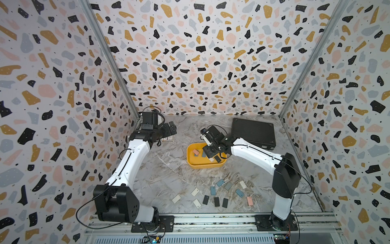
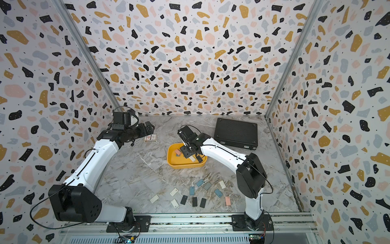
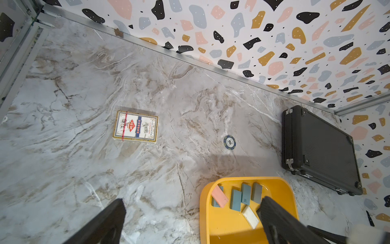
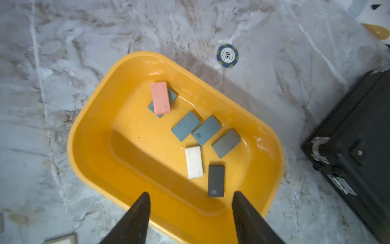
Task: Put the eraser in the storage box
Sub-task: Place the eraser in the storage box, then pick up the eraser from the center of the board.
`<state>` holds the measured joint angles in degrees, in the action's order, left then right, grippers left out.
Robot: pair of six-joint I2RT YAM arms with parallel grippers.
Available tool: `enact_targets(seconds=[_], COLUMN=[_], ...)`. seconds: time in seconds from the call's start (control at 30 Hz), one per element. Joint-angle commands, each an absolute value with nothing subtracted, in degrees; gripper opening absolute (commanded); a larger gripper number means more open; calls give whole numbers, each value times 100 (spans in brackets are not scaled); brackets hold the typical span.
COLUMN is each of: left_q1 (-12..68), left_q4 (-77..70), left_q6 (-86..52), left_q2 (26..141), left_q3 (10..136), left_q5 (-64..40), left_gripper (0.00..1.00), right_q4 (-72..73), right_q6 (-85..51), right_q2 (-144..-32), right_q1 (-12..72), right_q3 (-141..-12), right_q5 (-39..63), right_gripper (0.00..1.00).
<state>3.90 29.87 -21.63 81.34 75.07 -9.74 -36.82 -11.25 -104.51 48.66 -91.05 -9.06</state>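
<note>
Drop looks done: right gripper (image 4: pixel 191 192) over box (image 4: pixel 95 131), jaws part open, empty. Left gripper (image 3: pixel 193 199) wide, empty. Next: fetch another eraser (image 1: pixel 216 201).

Lab test cell: terrazzo-print walls (image 1: pixel 211 52), marble-look tabletop (image 1: pixel 168 173), arms (image 1: pixel 130 160) bolted to a rail (image 1: pixel 211 220).

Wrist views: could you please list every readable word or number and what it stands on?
"50": blue poker chip.
"4B": black eraser in the storage box.
"4B": one blue eraser in the storage box.
"HIGH QUALITY": card pack; its other print is too small to read.
Unreadable: the sticker on the black case, blurred.
</note>
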Motion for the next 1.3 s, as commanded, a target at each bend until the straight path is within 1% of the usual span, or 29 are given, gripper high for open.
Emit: enact_targets(seconds=[0.0, 0.1, 0.2, 0.33, 0.5, 0.6, 0.8, 0.97, 1.1, 1.27], left_q1=[368, 366, 369, 365, 369, 369, 369, 367, 365, 367], left_q4=[2944, 2978, 2986, 2945, 2918, 2874, 2838, 2746, 2726, 2708], left_q6=[-2069, -2048, -2017, -2059, -2098, -2119, -2171, -2238, -2259, -2271], left_q2=[7982, 7944, 7887, 7884, 7888, 7862, 7819, 7800, 7809, 7809], left_q3=[7560, 7560, 7541, 7537, 7506, 7472, 7419, 7293, 7261, 7247], left_q5=[-892, -858, -826, -935, -1045, -1079, -1133, -1175, -1222, -1222], left_gripper=[100, 99, 99, 99, 99, 100, 100, 99, 100, 100], right_q4=[-3610, -3664, -3762, -4313, -4854, -5033, -5083, -4849, -4590, -4396], right_q6=[-1275, -1453, -1636, -2060, -2695, -2922, -3214, -3280, -3182, -3146], right_q2=[-10355, -10175, -9657, -8903, -8074, -7787, -7619, -7606, -7686, -7782], right_q1=[4867, 4868, 4844, 4705, 4545, 4464, 4290, 4186, 4166, 4157], right_q3=[-8838, -8611, -8042, -7256, -6325, -5899, -5216, -4828, -4678, -4555], right_q5=[-1066, -1132, -1473, -1889, -2006, -1888, -1464, -1047, -653, -475], right_gripper=[64, 64, 64, 65, 65, 65, 64, 63, 61, 61])
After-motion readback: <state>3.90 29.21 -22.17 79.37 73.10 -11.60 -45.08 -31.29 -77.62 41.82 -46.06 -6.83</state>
